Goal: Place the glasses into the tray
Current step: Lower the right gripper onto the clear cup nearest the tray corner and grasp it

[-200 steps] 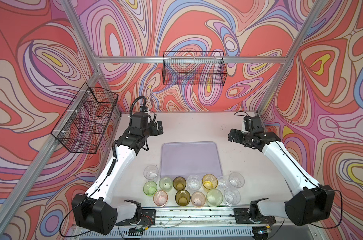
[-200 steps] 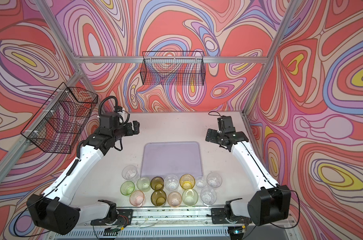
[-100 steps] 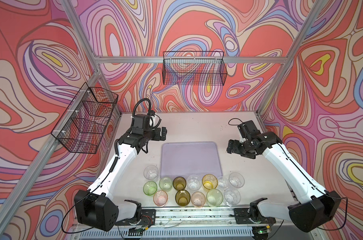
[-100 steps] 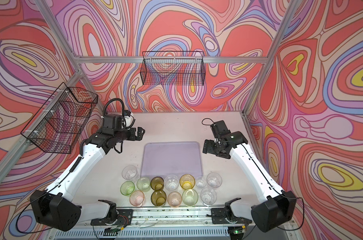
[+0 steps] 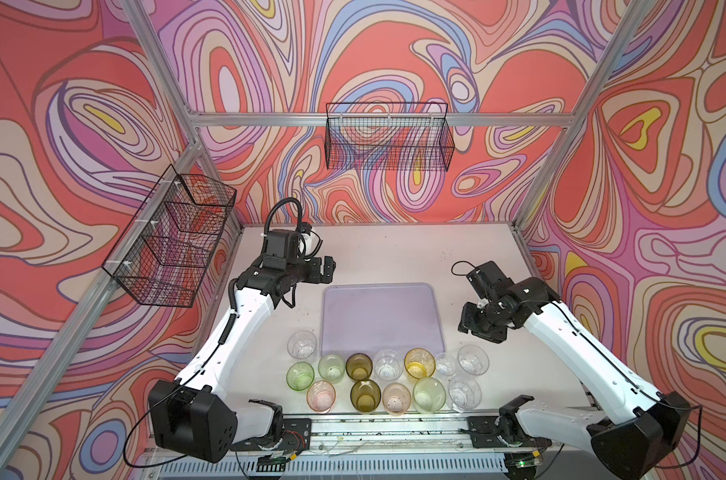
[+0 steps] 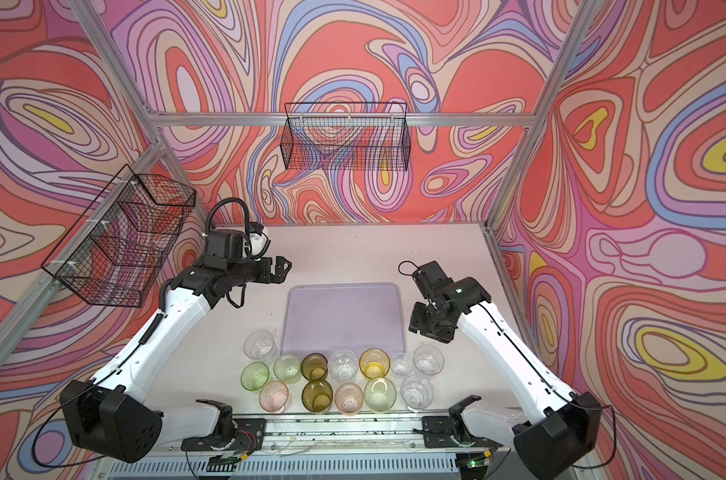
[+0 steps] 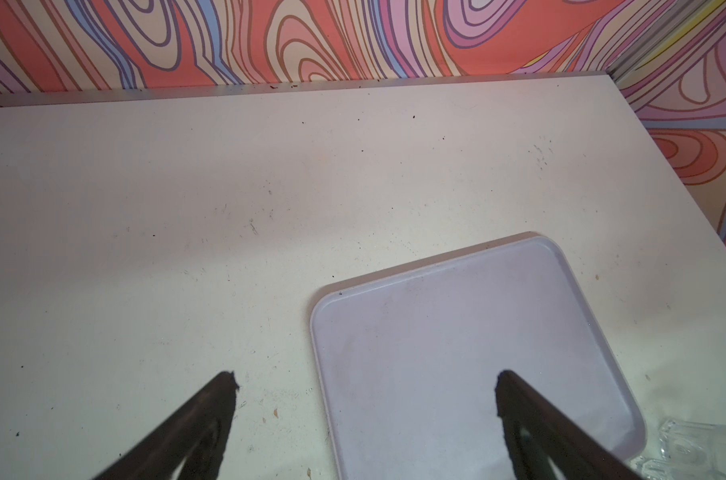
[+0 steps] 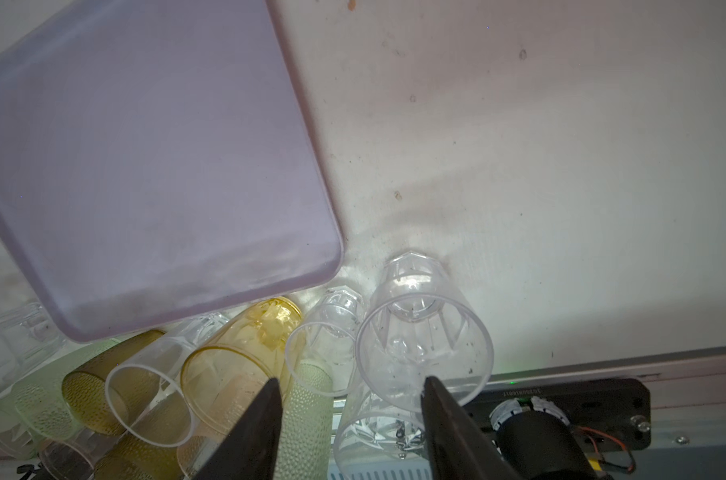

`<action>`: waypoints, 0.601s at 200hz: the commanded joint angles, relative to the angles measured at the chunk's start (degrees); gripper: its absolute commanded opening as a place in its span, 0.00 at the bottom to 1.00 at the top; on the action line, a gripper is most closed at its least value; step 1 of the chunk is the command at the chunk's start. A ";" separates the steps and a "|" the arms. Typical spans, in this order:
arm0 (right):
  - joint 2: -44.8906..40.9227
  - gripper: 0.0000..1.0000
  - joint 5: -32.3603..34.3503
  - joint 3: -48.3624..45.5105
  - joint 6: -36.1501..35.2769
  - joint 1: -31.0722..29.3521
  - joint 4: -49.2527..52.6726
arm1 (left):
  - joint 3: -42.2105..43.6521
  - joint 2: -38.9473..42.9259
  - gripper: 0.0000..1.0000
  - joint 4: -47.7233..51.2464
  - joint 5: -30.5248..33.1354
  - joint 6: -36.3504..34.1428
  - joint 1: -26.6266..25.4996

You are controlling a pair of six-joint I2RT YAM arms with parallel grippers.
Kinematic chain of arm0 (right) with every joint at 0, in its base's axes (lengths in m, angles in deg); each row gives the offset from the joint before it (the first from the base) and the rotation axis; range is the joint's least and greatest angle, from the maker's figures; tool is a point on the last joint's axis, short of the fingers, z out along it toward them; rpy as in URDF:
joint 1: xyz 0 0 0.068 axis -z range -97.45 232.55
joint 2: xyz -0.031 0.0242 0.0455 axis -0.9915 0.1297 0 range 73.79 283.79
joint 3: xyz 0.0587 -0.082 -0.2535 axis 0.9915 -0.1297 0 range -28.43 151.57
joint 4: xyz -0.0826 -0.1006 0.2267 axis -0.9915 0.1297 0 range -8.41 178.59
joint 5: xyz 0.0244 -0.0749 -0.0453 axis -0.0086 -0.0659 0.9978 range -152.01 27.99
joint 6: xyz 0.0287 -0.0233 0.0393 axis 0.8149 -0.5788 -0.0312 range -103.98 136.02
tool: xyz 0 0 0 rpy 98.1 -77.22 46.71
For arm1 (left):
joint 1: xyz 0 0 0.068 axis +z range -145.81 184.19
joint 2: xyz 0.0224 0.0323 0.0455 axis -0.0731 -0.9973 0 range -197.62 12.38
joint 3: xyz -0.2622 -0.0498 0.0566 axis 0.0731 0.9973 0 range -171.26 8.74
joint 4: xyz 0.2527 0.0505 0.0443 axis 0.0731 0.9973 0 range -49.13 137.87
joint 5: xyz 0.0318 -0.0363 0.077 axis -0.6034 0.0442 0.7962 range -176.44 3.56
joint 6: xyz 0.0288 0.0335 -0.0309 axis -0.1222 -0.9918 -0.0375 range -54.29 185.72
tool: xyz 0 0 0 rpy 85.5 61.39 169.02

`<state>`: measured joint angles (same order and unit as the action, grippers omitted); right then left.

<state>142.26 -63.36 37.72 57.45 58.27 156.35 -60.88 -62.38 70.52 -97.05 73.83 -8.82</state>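
The pale lilac tray (image 5: 381,316) (image 6: 344,320) lies empty mid-table. Several glasses stand upright in two rows in front of it: a clear one (image 5: 302,344) at the left, olive (image 5: 359,366), amber (image 5: 419,363) (image 8: 245,353), pink (image 5: 321,395), pale green (image 5: 429,394), and a clear one (image 5: 472,360) (image 8: 423,332) at the right. My right gripper (image 5: 475,326) (image 8: 351,382) hovers above the right end of the rows, jaws partly apart, holding nothing. My left gripper (image 5: 326,270) (image 7: 365,378) is wide open above the tray's (image 7: 457,353) far left corner.
A black wire basket (image 5: 174,237) hangs on the left wall and another (image 5: 388,137) on the back wall. An aluminium rail (image 5: 374,428) with both arm bases runs along the table's front edge, just in front of the near row of glasses.
My right gripper has swung from the far right forward and down toward the right-hand glasses, its jaws narrowing. My left gripper has shifted toward the tray's far left corner, still open.
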 commanded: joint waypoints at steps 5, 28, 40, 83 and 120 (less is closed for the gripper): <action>-0.62 0.50 -0.85 -2.91 3.04 -1.08 -1.48 | 0.89 0.91 1.00 0.94 -1.21 -0.47 0.38; -0.62 0.48 -1.49 -4.82 3.92 -1.48 -2.74 | 0.89 0.68 1.00 0.82 -1.38 -0.26 0.45; -0.62 0.44 -2.00 -5.86 4.28 -1.61 -3.34 | 0.94 0.58 1.00 0.82 -1.33 -0.30 0.45; -0.28 0.39 -3.00 -9.19 5.67 -2.42 -6.00 | 0.95 0.24 1.00 0.85 -1.51 -0.12 0.49; 0.06 0.39 -2.99 -11.74 5.92 -2.84 -7.33 | 1.02 -0.04 1.00 0.76 -1.86 0.14 0.47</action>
<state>142.26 -66.13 27.73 62.50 55.91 150.80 -60.82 -62.38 70.52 -98.04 73.88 -8.82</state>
